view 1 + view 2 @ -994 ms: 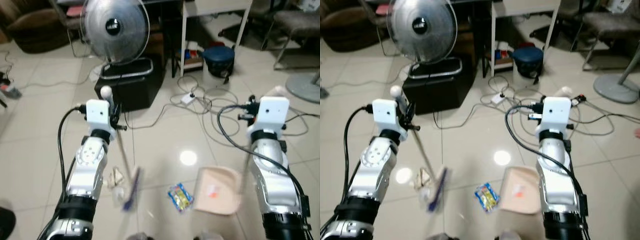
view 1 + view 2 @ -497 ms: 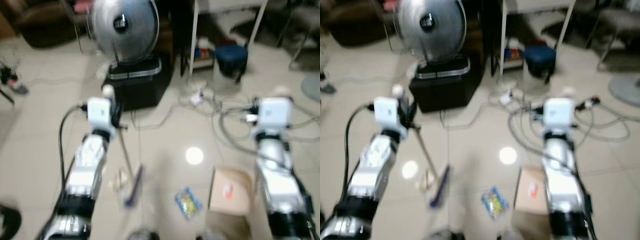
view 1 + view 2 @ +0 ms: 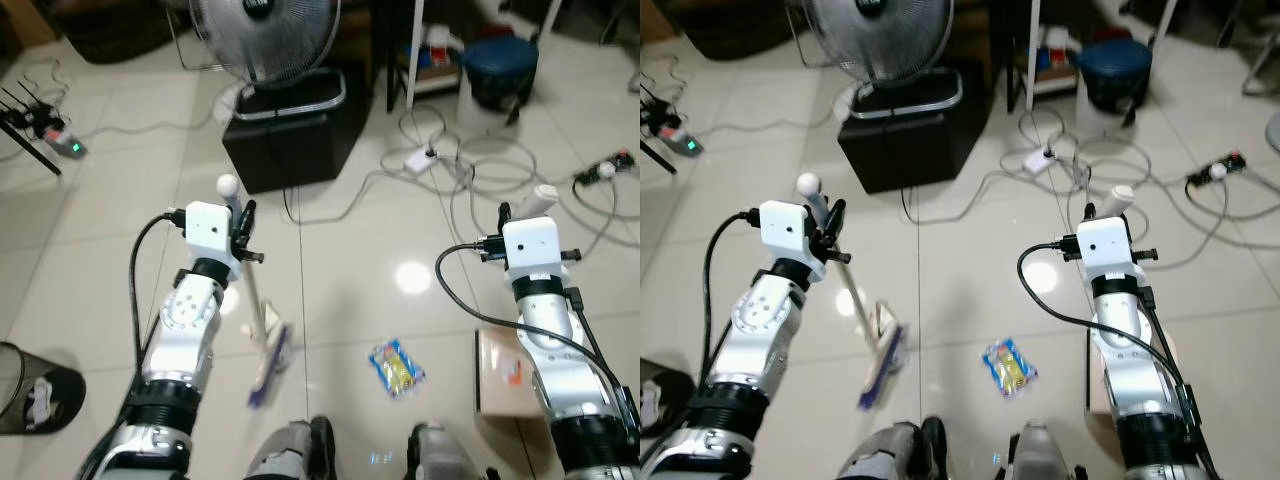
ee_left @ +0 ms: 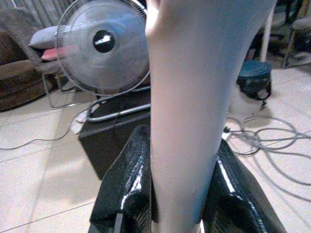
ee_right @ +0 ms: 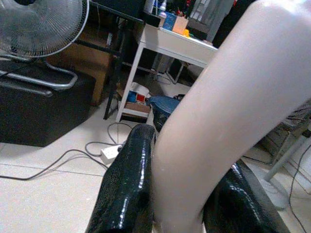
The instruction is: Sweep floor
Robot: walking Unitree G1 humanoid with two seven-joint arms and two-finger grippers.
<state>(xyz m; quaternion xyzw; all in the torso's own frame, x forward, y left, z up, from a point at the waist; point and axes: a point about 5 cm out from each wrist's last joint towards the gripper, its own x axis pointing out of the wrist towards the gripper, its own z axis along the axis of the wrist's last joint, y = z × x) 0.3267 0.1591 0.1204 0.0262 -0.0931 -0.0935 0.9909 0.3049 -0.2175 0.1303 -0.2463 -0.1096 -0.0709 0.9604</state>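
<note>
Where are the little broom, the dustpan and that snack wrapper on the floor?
broom (image 3: 268,365), left eye view, on its bristle head.
dustpan (image 3: 500,372), left eye view, on its flat pan.
snack wrapper (image 3: 396,367), left eye view, on its middle.

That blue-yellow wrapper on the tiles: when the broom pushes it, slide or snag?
The wrapper lies flat and crinkled, so it is probably light and floppy. The glossy tile floor suggests it will slide easily. It may flip or skid past the broom bristles instead of moving straight toward the dustpan.

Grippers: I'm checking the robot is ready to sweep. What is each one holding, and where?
The left gripper clamps the broom near its handle's top; the right gripper clamps the dustpan by its handle.
</note>
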